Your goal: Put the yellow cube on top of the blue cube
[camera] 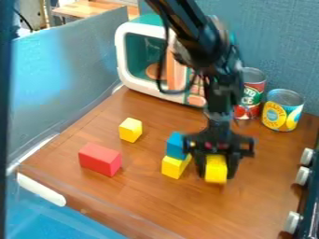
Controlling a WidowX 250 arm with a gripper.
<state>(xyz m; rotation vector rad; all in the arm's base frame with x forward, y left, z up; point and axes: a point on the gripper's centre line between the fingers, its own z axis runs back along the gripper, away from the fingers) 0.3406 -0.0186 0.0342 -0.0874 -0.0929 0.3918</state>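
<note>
Presently, one black two-finger claw [216,175] grips one yellow cube [216,168], upper part obscured; one blue cube [175,145] adjoins a yellow block [174,167], stacked or behind: unclear.

My gripper [216,174] hides the upper part of the yellow block [216,170] it holds. Top edge cuts off my arm [209,44], which blocks part of the toy microwave [129,79] and the red can's [253,91] left side. Stove [306,200] cropped at right. Can print too blurry for me.
</note>
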